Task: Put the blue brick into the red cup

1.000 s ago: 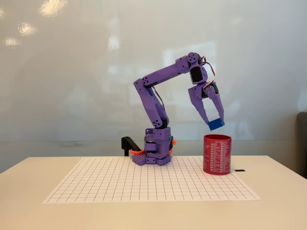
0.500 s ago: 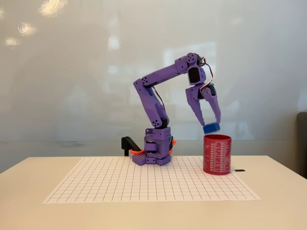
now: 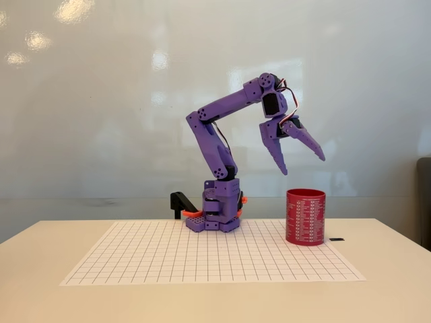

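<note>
The red cup (image 3: 305, 217) stands upright at the right side of the white grid mat, its straight sides covered in rows of small white print. The purple arm reaches out over it, and my gripper (image 3: 303, 165) hangs wide open a short way above the cup's rim, with nothing between its fingers. One finger points down toward the cup, the other splays out to the right. The blue brick is hidden from view.
The arm's purple base (image 3: 217, 212) sits at the back of the grid mat (image 3: 202, 259), with a black clamp (image 3: 182, 202) beside it on the left. A small dark object (image 3: 337, 239) lies on the table right of the cup.
The gripper held the blue brick above the cup a second ago, then opened. The brick dropped out of the fingers and is now out of sight.
</note>
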Robot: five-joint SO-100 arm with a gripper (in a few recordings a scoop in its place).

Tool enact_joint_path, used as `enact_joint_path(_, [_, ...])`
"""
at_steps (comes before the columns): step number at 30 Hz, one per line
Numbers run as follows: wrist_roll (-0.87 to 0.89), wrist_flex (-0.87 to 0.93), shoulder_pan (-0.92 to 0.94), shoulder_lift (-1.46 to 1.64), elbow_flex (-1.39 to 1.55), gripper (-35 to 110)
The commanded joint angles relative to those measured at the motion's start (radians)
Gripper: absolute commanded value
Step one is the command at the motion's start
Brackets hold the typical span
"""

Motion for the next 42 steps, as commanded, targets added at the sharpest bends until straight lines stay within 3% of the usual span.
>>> enact_joint_path(1, [0.015, -0.021, -0.002, 0.034, -0.021, 0])
enact_joint_path(14, [0.017, -0.066, 0.029, 0.008, -0.003, -1])
enact_joint_path(19, [0.003, -0.167, 0.091, -0.025, 0.012, -1])
enact_joint_path(25, [0.049, -0.535, 0.364, -0.17, 0.009, -1])
enact_joint_path(29, [0.081, -0.683, 0.592, -0.206, 0.014, -1])
enact_joint_path(42, [-0.018, -0.749, 1.104, 0.215, 0.123, -1])
